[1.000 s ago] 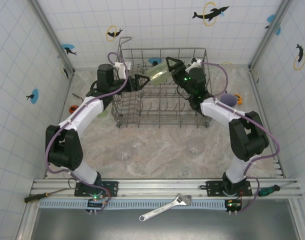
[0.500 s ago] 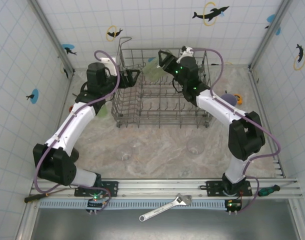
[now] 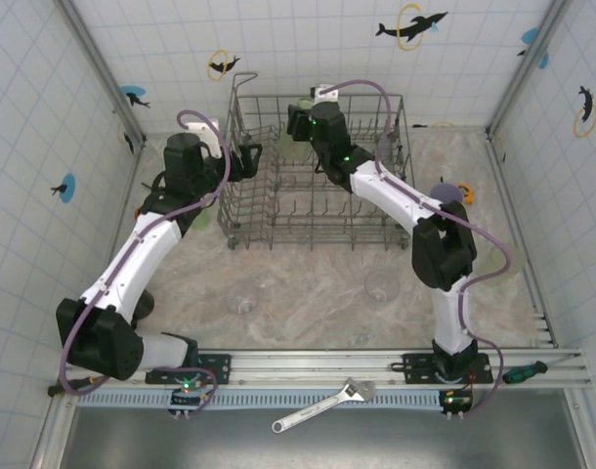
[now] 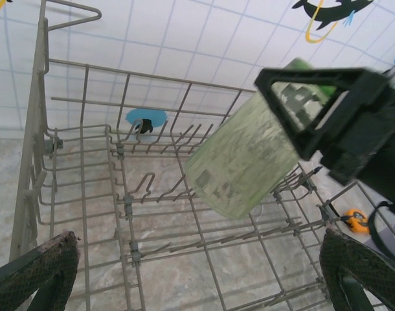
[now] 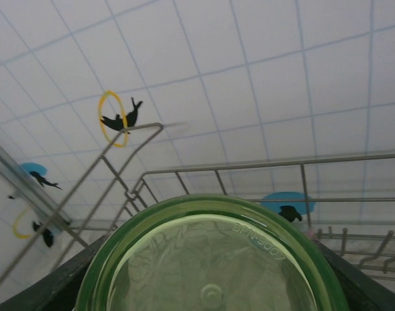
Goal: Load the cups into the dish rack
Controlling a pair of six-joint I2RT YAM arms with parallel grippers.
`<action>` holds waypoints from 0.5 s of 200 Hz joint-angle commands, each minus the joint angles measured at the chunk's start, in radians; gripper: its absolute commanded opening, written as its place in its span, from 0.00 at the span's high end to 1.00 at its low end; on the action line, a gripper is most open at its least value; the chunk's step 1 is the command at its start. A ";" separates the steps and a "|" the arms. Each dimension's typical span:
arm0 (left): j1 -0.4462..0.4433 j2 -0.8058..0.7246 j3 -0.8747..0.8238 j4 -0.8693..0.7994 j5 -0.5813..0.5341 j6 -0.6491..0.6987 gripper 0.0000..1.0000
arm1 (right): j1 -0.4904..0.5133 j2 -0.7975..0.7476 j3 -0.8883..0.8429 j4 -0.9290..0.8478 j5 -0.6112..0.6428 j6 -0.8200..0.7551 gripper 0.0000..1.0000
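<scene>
The right pincer [image 3: 300, 125] is gripping a green cup [image 4: 243, 162] and holding it tipped above the back part of the dish rack [image 3: 318, 98], not yet set down. It is carrying the cup further left than a second ago, so the cup is getting close to its spot. The left pincer [image 4: 197, 275] is staying wide open and empty, pulling back toward the rack's left side.

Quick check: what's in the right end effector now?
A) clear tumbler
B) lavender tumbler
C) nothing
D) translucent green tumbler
D: the right end effector is clamped on a translucent green tumbler, held tilted over the dish rack.
</scene>
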 commanded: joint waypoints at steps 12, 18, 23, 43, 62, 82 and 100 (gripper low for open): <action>-0.002 -0.002 0.007 -0.011 0.011 0.013 0.03 | 0.001 0.059 0.097 0.018 0.099 -0.142 0.57; 0.000 0.001 0.010 -0.011 0.024 0.008 0.03 | 0.001 0.066 0.103 0.019 0.107 -0.152 0.57; -0.001 0.003 0.014 -0.012 0.038 0.005 0.02 | 0.001 0.078 0.110 0.022 0.114 -0.161 0.56; 0.000 0.014 0.023 -0.013 0.084 -0.013 0.02 | -0.002 0.106 0.124 0.035 0.126 -0.182 0.56; -0.001 0.022 0.026 -0.018 0.086 -0.017 0.02 | -0.004 0.132 0.141 0.050 0.137 -0.200 0.56; 0.000 0.024 0.024 -0.022 0.068 -0.022 0.02 | -0.008 0.163 0.157 0.072 0.136 -0.211 0.56; -0.001 0.027 0.025 -0.022 0.074 -0.026 0.02 | -0.014 0.189 0.174 0.083 0.134 -0.210 0.56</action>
